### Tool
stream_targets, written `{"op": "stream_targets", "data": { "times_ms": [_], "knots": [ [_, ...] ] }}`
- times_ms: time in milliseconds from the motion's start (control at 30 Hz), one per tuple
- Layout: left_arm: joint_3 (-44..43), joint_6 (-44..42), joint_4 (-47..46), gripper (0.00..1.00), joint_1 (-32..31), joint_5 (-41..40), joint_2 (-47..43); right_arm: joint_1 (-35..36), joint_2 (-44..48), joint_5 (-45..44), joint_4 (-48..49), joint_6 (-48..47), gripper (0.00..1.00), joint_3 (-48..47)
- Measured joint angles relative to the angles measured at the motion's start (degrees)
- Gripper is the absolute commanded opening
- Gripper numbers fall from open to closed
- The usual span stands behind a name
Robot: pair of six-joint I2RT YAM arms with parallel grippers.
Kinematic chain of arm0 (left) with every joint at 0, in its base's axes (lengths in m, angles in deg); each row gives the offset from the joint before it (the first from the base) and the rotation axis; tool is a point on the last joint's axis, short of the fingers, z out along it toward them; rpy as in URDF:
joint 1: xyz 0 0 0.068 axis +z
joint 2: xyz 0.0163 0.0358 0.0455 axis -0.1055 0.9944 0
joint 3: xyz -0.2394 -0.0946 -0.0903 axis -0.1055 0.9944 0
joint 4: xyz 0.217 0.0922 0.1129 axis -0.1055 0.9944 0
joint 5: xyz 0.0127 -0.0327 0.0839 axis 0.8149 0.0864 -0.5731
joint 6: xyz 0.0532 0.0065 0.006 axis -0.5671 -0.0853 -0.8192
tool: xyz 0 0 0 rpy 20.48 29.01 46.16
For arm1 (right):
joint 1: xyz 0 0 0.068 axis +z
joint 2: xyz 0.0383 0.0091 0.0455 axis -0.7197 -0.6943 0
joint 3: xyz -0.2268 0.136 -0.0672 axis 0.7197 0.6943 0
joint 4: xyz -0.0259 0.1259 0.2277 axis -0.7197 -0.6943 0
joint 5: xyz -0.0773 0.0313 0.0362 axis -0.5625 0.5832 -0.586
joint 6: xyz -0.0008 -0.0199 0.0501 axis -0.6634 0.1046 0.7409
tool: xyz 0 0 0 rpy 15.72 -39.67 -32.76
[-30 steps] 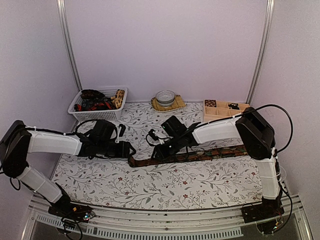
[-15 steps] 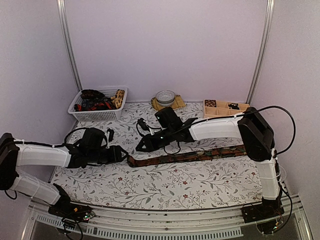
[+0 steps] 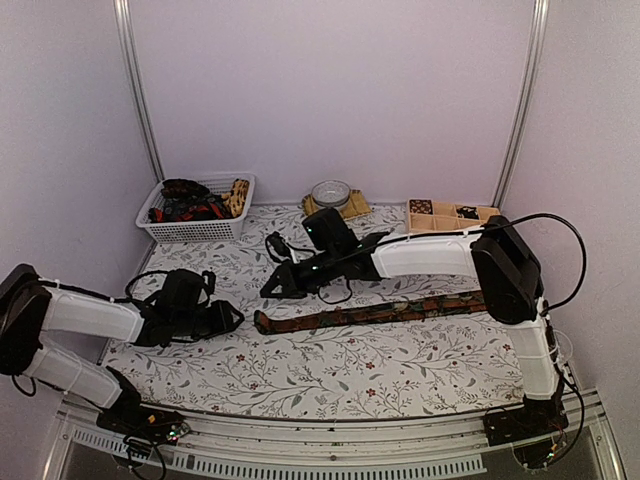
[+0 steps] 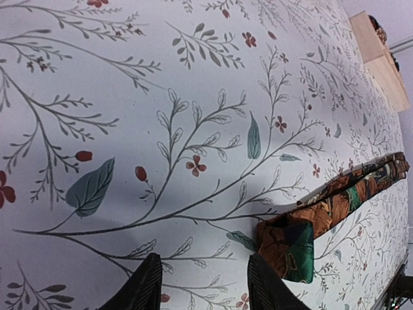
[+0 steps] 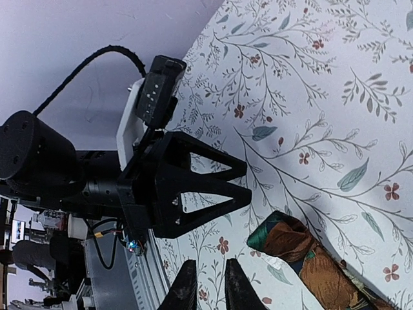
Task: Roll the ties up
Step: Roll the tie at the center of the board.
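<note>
The left pincer [image 3: 232, 317], jaws apart and empty, hovers just left of the tie's [image 3: 370, 312] folded end, nearer than the right pincer [image 3: 270, 288], which hangs beyond that end, jaws narrow and apparently holding nothing. The tie lies flat on the bench [image 3: 330, 370], long axis left to right. No writing is legible.

A white tablecloth [image 3: 330, 370] printed with grey branches, teal leaves and small red flowers. Just beyond the black fingertips of the left gripper [image 4: 200, 284] lies a tie [image 4: 335, 203] patterned in orange-brown and dark green. Both arms are white with black grippers. Farther off sit a white basket [image 3: 195, 228] and a tan wooden tray [image 3: 445, 217].
</note>
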Motion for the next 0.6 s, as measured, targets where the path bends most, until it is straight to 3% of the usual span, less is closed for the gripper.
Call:
{"op": "stream_targets", "data": {
  "times_ms": [233,600],
  "knots": [
    [0.0,-0.6,-6.0,0.43,0.0,4.4,6.4,0.0,-2.8,1.6,-2.8,3.1,0.37,0.0],
    [0.0,-1.9,-11.8,0.42,0.0,8.4,7.4,-0.2,-7.2,5.6,-2.4,8.2,0.39,-0.1]
  ]
}}
